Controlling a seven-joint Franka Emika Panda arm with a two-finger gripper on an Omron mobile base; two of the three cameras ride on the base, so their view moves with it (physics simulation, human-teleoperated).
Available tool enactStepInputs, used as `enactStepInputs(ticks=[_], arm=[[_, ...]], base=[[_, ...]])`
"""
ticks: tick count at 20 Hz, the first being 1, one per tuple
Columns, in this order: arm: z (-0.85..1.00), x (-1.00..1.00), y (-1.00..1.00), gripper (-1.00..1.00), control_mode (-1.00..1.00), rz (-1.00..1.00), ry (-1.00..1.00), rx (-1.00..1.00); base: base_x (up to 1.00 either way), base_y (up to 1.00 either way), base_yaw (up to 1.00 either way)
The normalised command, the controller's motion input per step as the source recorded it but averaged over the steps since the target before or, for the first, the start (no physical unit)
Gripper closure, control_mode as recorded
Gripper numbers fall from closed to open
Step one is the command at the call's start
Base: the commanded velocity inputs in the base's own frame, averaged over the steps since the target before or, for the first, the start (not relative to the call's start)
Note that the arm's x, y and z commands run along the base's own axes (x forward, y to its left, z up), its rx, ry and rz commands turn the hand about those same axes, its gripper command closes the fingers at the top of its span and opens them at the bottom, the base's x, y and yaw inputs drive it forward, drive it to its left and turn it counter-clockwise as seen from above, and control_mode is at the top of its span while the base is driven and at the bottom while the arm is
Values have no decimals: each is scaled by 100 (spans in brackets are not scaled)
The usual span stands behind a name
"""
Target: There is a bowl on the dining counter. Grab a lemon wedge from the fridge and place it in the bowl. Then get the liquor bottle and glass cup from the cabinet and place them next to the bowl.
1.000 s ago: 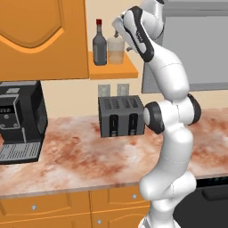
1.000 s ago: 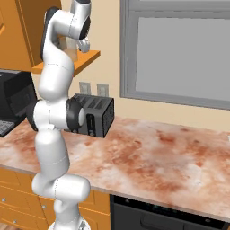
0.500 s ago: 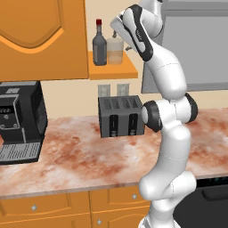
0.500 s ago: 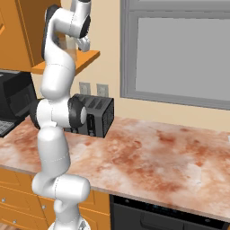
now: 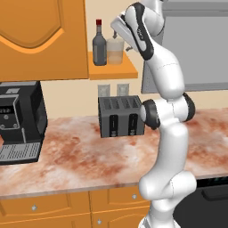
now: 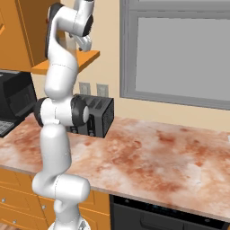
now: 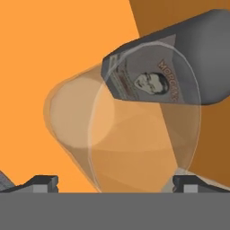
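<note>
A dark liquor bottle [image 5: 99,46] with a red cap and a clear glass cup [image 5: 115,50] stand side by side on the orange cabinet shelf [image 5: 111,71]. My gripper [image 5: 119,34] is raised to the shelf, right at the cup, and is open. In the hand view the glass cup [image 7: 134,134] sits between my two fingertips [image 7: 42,183], with the liquor bottle [image 7: 179,67] and its label behind it. In the right base view my gripper [image 6: 84,44] hangs by the shelf. The bowl and the lemon wedge are out of view.
A black toaster [image 5: 121,116] stands on the marbled counter [image 5: 80,156] under the shelf. A black coffee machine [image 5: 18,122] sits at the left. A closed orange cabinet door [image 5: 42,40] is left of the shelf. A grey window [image 6: 179,49] is at the right.
The hand has crept slightly closer to the glass cup on the shelf. The jaws have stayed open.
</note>
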Motion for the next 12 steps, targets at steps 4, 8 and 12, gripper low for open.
enactStepInputs(ticks=[4, 8, 12], arm=[[-47, 0, 0, -100, -100, 5, 9, 0], [-56, 0, 0, -100, -100, 5, 9, -2], [-57, 0, 0, -100, -100, 6, 7, -2]], base=[[0, 0, 0], [0, 0, 0], [0, 0, 0]])
